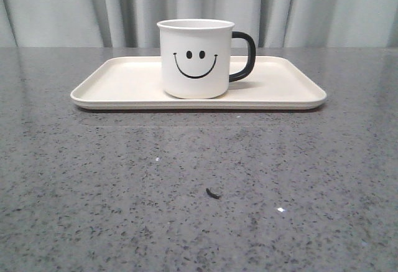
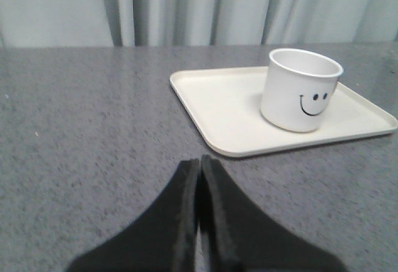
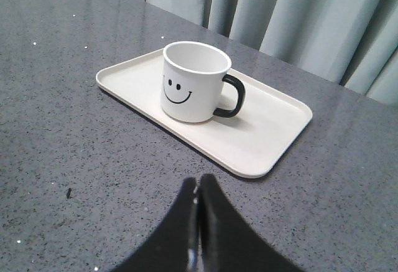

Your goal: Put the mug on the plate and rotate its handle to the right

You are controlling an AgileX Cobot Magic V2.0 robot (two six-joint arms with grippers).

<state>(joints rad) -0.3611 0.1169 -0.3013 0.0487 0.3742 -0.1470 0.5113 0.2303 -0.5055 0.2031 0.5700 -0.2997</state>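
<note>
The mug [image 1: 195, 58] stands upright near the middle of the plate [image 1: 112, 82], its handle [image 1: 244, 56] pointing right. Both the left gripper [image 2: 199, 163] and right gripper [image 3: 198, 182] are pressed together, empty, well back over the bench [image 1: 199, 191]. The task looks complete; best leave the mug alone.
</note>
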